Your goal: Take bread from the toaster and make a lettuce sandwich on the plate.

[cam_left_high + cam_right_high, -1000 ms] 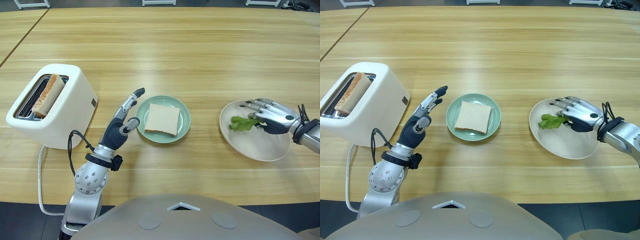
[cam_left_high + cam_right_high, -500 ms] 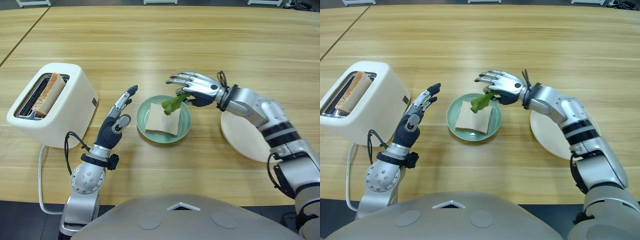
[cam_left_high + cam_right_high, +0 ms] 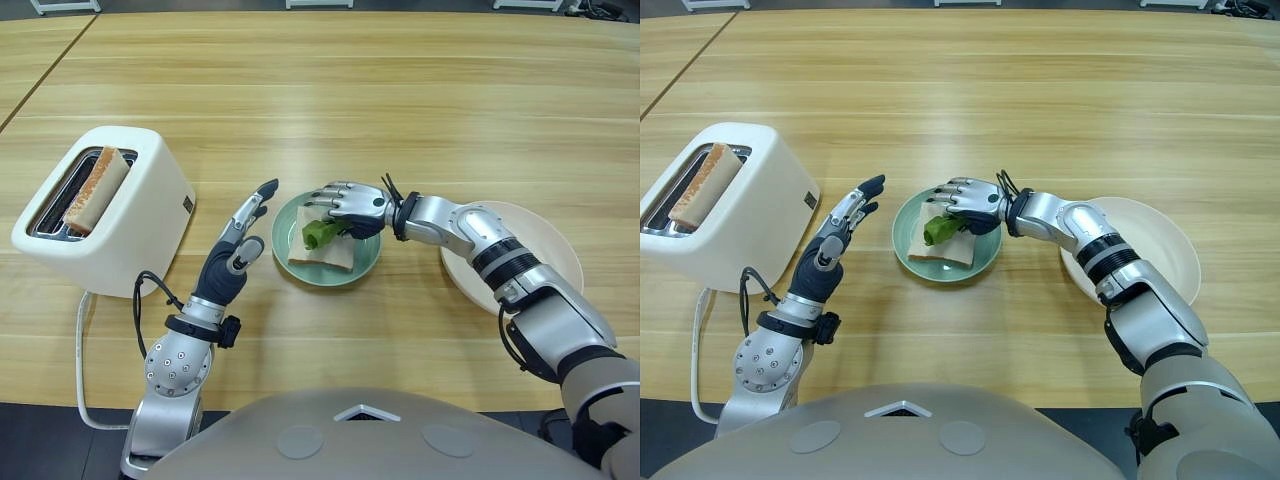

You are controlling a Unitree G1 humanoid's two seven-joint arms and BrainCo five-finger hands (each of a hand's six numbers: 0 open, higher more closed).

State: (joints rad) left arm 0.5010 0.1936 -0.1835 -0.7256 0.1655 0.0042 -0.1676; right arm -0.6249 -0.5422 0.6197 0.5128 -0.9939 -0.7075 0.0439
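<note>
Right hand [image 3: 350,205] clasps lettuce [image 3: 318,233] over the plated slice [image 3: 328,256]; left hand [image 3: 235,252] spread, holding nothing; toaster [image 3: 135,235] slice [image 3: 95,188] not yet added.

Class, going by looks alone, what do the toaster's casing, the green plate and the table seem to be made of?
Toaster: cream casing, smooth with a soft sheen and rounded corners, probably plastic, possibly painted metal. Green plate: even colour and shiny rim suggest glazed ceramic, though melamine is possible. Table: long grain lines and plank seams, wood or wood-look laminate.
</note>
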